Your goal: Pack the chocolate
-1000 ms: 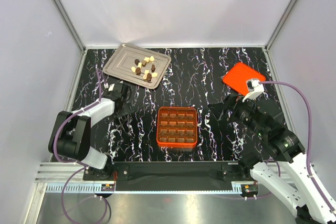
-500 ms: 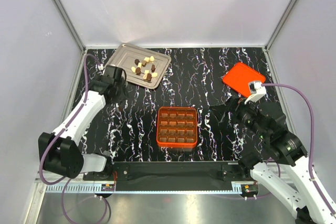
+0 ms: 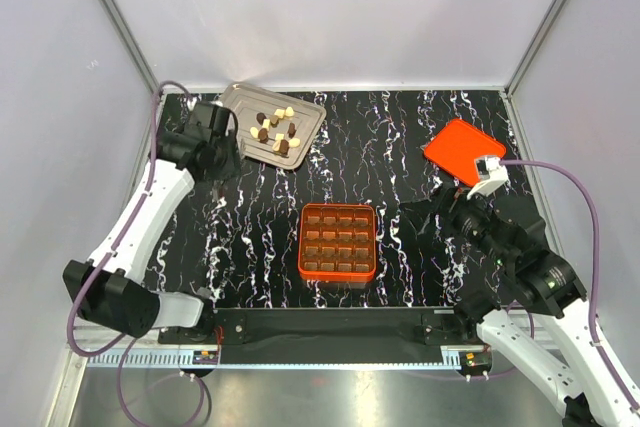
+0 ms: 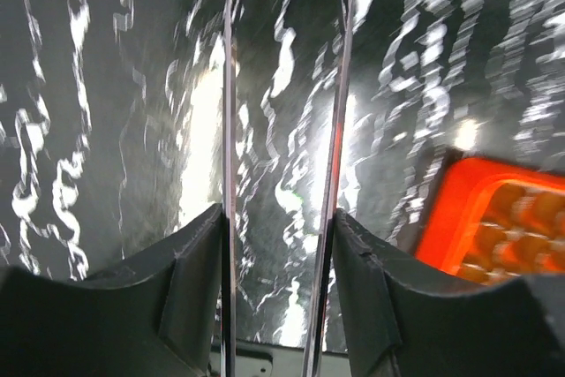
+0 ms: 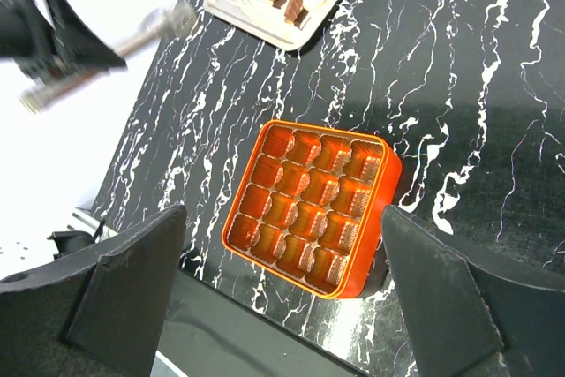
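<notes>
Top external, bite-sized chocolates (image 3: 275, 129), metal tray (image 3: 245, 102), gridded box (image 3: 338, 243)

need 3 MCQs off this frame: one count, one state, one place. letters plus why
1. How many cells has the orange box? A 9 B 16 C 25
2. The right gripper is: A open, empty B shut on the orange box C shut, empty
3. Where does the chocolate lie? A in the orange box B on the metal tray C in the right gripper

B: four rows of four.
A: its fingers stand wide apart with nothing between.
B: all pieces sit on the metal tray.
</notes>
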